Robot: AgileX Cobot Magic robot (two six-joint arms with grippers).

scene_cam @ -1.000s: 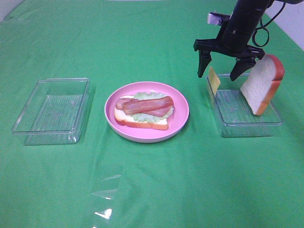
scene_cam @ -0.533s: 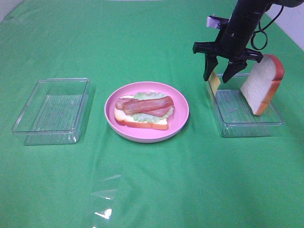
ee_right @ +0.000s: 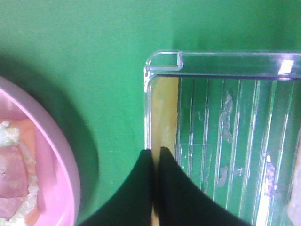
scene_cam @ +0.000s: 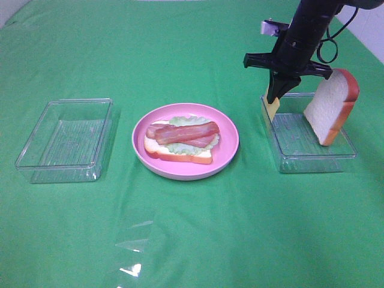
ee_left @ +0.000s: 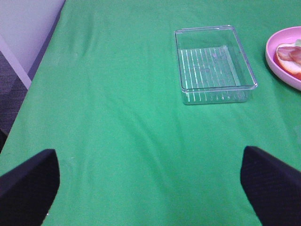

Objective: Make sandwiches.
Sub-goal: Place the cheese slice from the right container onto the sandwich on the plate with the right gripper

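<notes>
- The right pincer (scene_cam: pixel 278 95) is clenched on the upper edge of the cheese square (scene_cam: pixel 273 108). Its two dark fingers (ee_right: pixel 141 188) are pressed together, with only the thin yellow sheet between them.
- The cheese square stands on edge inside the right tray (scene_cam: pixel 312 161), flat against the tray wall nearest the pink plate (scene_cam: pixel 186 173).
- In the right wrist view the cheese runs along the inside of that clear wall, close to a tray corner.
- A loose bread slice (scene_cam: pixel 331 108) leans upright at the far side of the same tray. Its white face is turned toward the cheese and its orange-brown crust faces outward.
- The open sandwich (scene_cam: pixel 179 155) lies in the middle of the pink plate. It has a bread base, pale green lettuce (scene_cam: pixel 187 122) on that, and red-brown bacon strips (scene_cam: pixel 183 133) laid across the top.
- The plate sits on the green-covered bench (scene_cam: pixel 180 54) between the two trays, touching neither of them.
- The left tray (scene_cam: pixel 63 143) stands well apart on the other side of the plate.
- The left pincer (ee_left: pixel 148 155) is released, its fingers spread wide. It hangs over bare green cloth, near the left tray but not touching it.
</notes>
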